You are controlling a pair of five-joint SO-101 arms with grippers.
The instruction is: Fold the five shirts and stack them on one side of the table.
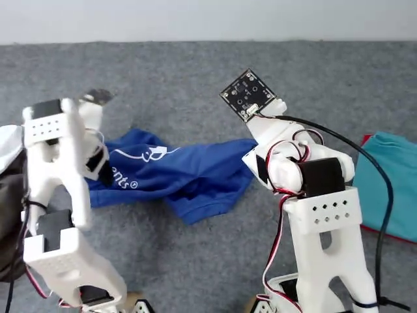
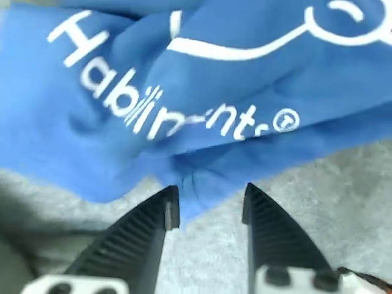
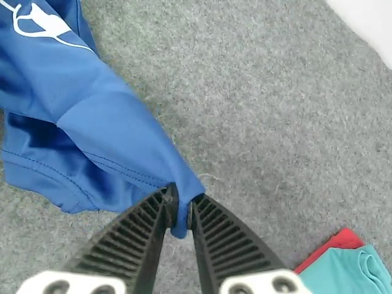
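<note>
A blue shirt point(image 1: 189, 176) lies crumpled across the middle of the grey surface point(image 1: 195, 85), stretched between the two arms. Its ends are hidden under them in the high view. In the left wrist view the left gripper point(image 2: 211, 202) stands partly open. A folded tip of the blue shirt point(image 2: 202, 110) reaches just between its fingers point(image 2: 153, 223), but whether they touch it is hard to tell. In the right wrist view the right gripper point(image 3: 181, 208) is nearly closed, pinching a corner of the blue shirt point(image 3: 92, 128) between its tips. At the right edge of the high view a teal shirt point(image 1: 391, 182) lies flat on a red cloth point(image 1: 366, 139), both cut off by the frame. Their corner also shows in the lower right of the right wrist view. At the left edge, behind the left arm, sit white and dark fabric point(image 1: 8, 195), too cut off to identify.
</note>
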